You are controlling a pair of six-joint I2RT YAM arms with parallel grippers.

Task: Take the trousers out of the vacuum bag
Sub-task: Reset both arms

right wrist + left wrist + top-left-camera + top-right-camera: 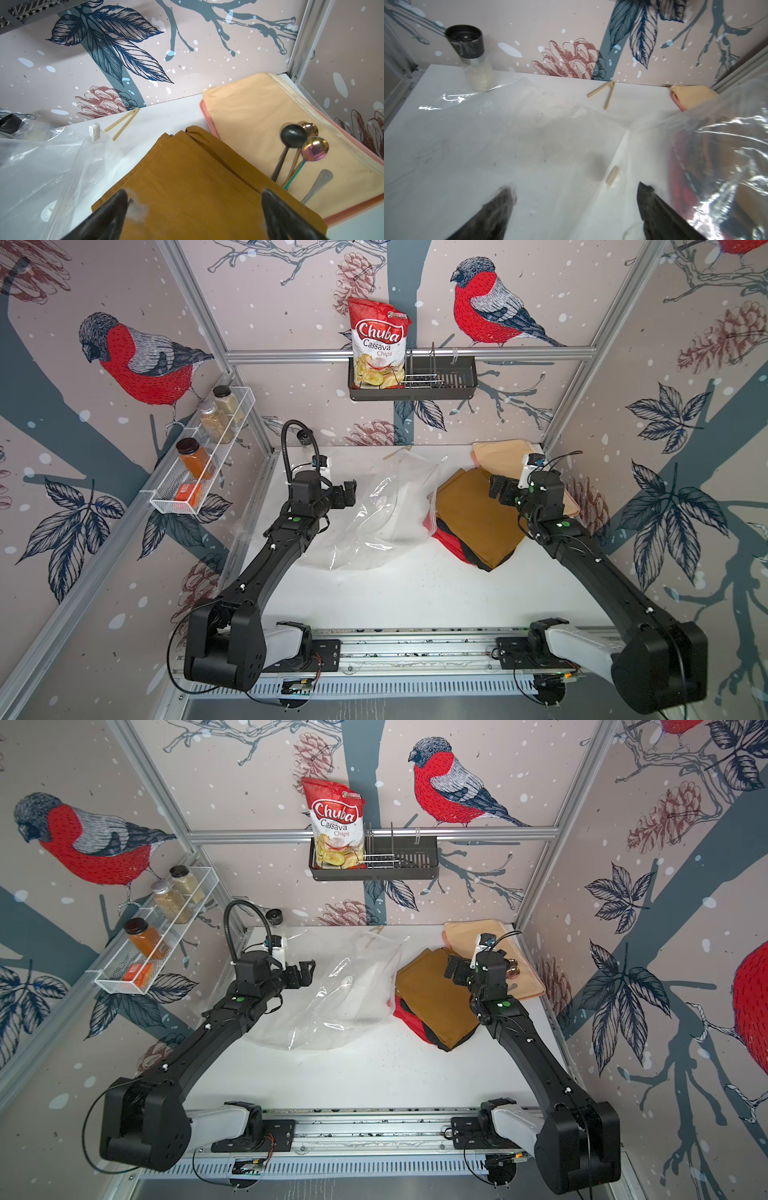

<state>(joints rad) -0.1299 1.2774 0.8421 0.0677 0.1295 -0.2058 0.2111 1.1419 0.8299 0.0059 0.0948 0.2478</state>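
Desk [415, 593]: white, boxed in by bird-and-pinecone wallpaper; I read the clock with twelve at the back wall.
Vacuum bag [386, 514]: clear and crinkled, slumped from the centre toward ten o'clock, with its open end turned to three o'clock.
Valve disc [612, 176]: round and white, on the bag's plastic just ahead of my left fingertips.
Zip slider [94, 128]: white, on the bag's far edge near twelve o'clock.
Trousers [473, 514]: a folded stack at two to three o'clock, the mustard-brown pair on top, the black pair [484, 564] under it, and the red pair [446, 545] peeking out on the bag side.
Bag against trousers: the bag's open edge lies over the red corner, while most of the stack sits bare outside the plastic.
My left hand [349, 493]: jaws wide with nothing between them, above the bag at ten o'clock.
My right hand [194, 191]: jaws wide and gripping nothing, over the mustard-brown cloth; the tips do not touch it.
Peach mat [249, 116]: flat in the one o'clock corner, its near edge under the stack.
Spoons [295, 145]: several lying on the mat.
Tongs [606, 93]: tan, lying at twelve o'clock.
Grinder jar [475, 62]: black-capped, upright at eleven o'clock.
Chips bag [378, 344]: standing in the black basket on the back wall.
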